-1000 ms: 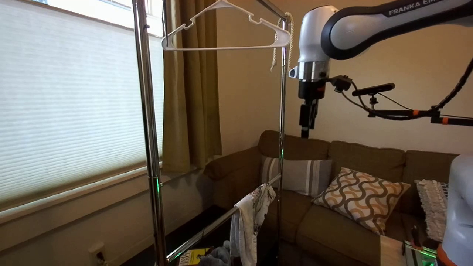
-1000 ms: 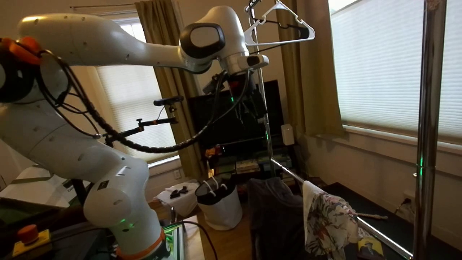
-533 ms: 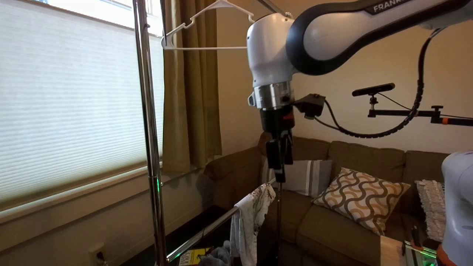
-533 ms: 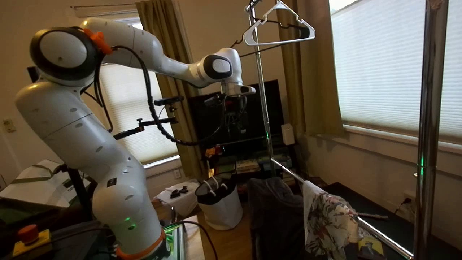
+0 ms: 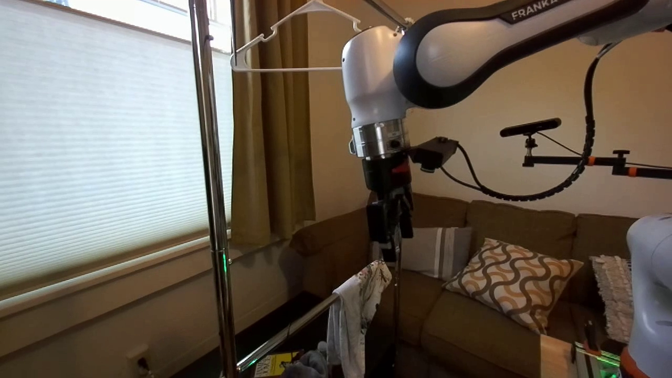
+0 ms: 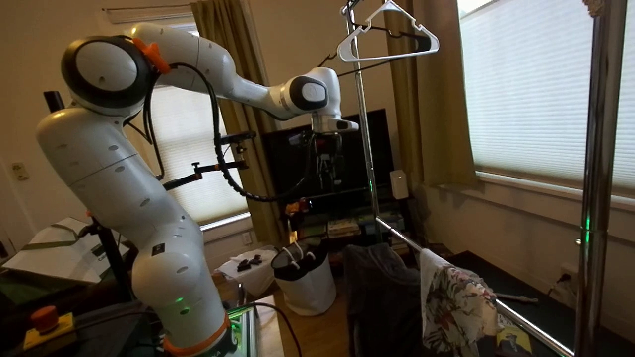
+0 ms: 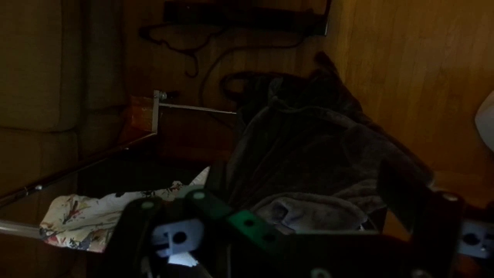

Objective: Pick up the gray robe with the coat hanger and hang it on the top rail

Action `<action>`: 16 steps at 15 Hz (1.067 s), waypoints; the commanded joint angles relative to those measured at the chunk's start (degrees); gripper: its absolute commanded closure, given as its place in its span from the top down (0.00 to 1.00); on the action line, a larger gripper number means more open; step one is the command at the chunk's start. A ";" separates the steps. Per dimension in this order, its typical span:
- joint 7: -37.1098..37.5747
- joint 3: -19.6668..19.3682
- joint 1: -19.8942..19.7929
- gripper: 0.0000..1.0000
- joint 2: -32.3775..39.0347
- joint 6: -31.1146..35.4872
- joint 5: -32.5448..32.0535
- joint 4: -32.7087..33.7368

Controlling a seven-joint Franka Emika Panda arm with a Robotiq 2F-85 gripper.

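Note:
The gray robe [image 6: 379, 292] is a dark limp heap beside the lower crossbar in an exterior view. In the wrist view the robe [image 7: 308, 150] lies below and between my fingers, with a lighter fold near them. My gripper [image 5: 395, 247] points down, apart from the robe and well above it; it also shows in an exterior view [image 6: 330, 181]. In the wrist view the gripper [image 7: 305, 185] is open and empty. A white coat hanger [image 5: 294, 69] hangs high on the rack. I cannot make out a hanger in the robe. The top rail [image 5: 384, 11] shows partly.
The rack's uprights [image 5: 212, 210] stand beside the arm. A floral whitish cloth [image 6: 454, 307] drapes over the lower crossbar [image 6: 536, 327]. A sofa [image 5: 499, 220], a laundry basket [image 6: 305, 292] and a television [image 6: 283, 158] stand around. A dark hanger [image 7: 185, 50] lies on the floor.
My gripper has come down and, in an exterior view, moved left toward the rack, mostly in the first half second. The robe and the hanging hangers have not visibly moved.

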 commanded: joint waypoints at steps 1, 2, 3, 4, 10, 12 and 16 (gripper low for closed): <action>11.37 1.59 0.48 1.00 4.41 7.67 4.71 -0.46; 15.29 2.56 0.88 1.00 6.75 10.92 5.74 -0.33; 19.72 3.57 1.25 1.00 8.87 13.98 6.04 -0.09; 24.31 4.80 1.83 1.00 11.71 16.71 5.41 0.63; 39.38 5.77 8.50 1.00 28.65 20.62 0.60 4.34; 36.41 4.64 9.19 1.00 25.91 20.34 2.51 2.56; 36.37 3.73 9.94 1.00 27.94 20.76 2.54 3.59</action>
